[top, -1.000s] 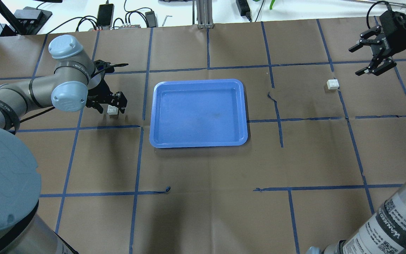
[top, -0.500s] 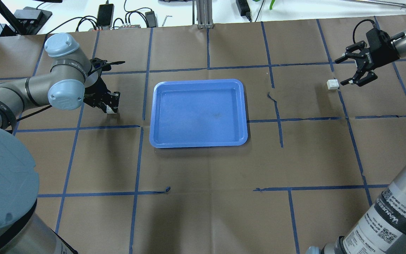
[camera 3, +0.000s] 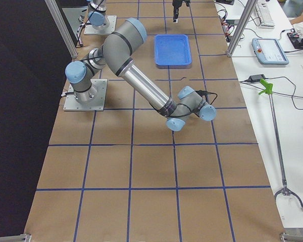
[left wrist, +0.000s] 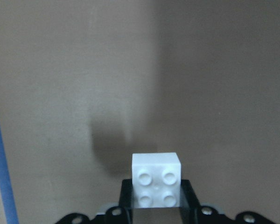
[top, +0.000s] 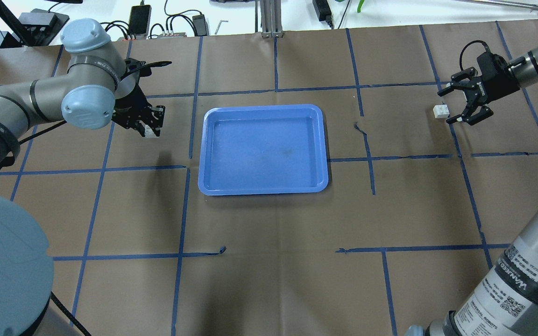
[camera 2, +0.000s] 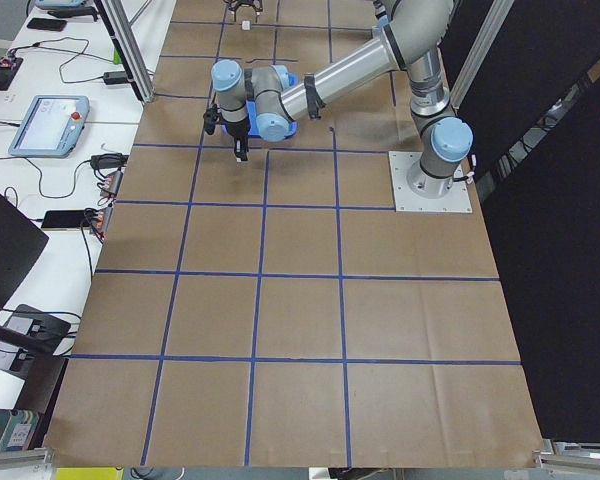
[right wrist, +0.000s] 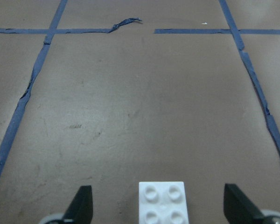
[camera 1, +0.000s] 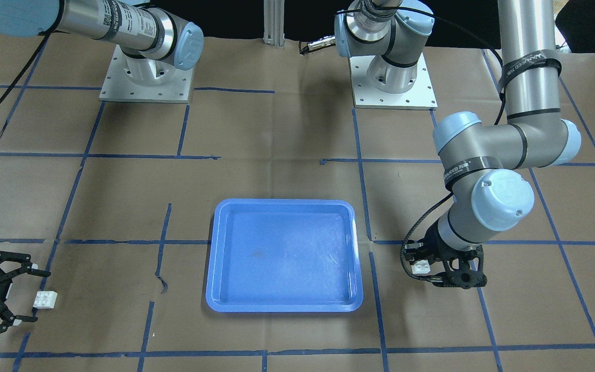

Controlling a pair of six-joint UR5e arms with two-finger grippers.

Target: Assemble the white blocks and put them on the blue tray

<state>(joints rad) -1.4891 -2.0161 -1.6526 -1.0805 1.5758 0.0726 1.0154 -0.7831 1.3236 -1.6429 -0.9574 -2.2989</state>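
Observation:
My left gripper (top: pixel 150 127) is shut on one white block (top: pixel 150 133) and holds it just above the paper, left of the blue tray (top: pixel 263 108). The left wrist view shows this block (left wrist: pixel 156 185) studs-up between the fingers, with its shadow on the paper below. The second white block (top: pixel 440 110) lies on the table far right of the tray. My right gripper (top: pixel 449 107) is open, its fingertips on either side of that block (right wrist: pixel 163 201). From the front, the held block (camera 1: pixel 421 267) and the lying block (camera 1: pixel 44 298) both show, with the tray (camera 1: pixel 284 206) between them holding nothing.
Brown paper with a blue tape grid covers the table. Cables and small devices (top: pixel 139 18) lie along the far edge. The two arm bases (camera 1: pixel 393 77) stand on plates behind the tray.
My left gripper closed on its white block, lifted it and moved a little farther back. My right gripper came down and left until its open fingers flank the other block.

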